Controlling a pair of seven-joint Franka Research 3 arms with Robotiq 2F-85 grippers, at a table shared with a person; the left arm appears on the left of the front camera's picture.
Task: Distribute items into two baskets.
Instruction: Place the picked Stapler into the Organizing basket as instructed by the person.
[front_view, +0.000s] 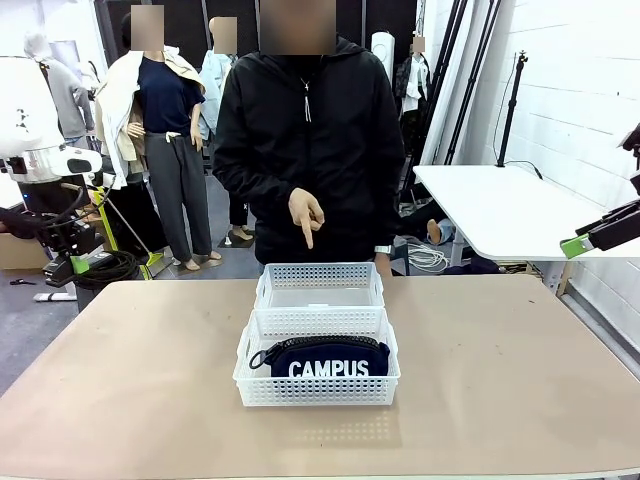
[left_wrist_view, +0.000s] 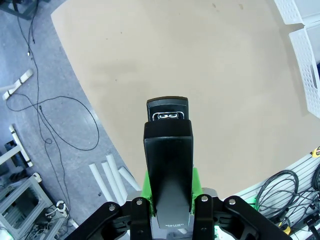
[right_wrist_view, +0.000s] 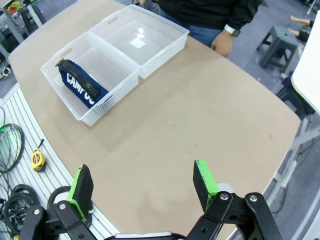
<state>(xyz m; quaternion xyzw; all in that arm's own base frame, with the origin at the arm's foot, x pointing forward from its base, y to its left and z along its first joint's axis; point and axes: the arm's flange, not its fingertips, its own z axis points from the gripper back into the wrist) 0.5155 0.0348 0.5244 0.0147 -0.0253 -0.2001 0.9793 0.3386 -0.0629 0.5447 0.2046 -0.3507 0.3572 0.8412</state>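
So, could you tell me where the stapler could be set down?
The far basket, below the person's pointing hand, is bare inside. The near basket is crowded by the pouch. The table is bare on both sides.

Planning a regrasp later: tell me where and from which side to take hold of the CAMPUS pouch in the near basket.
Grip the pouch along its top zip edge, coming straight down from above. It stands on its long edge against the near wall of the near basket, so the lattice walls block its sides and only the narrow top lies open. The open right claw should probably straddle its thin width.
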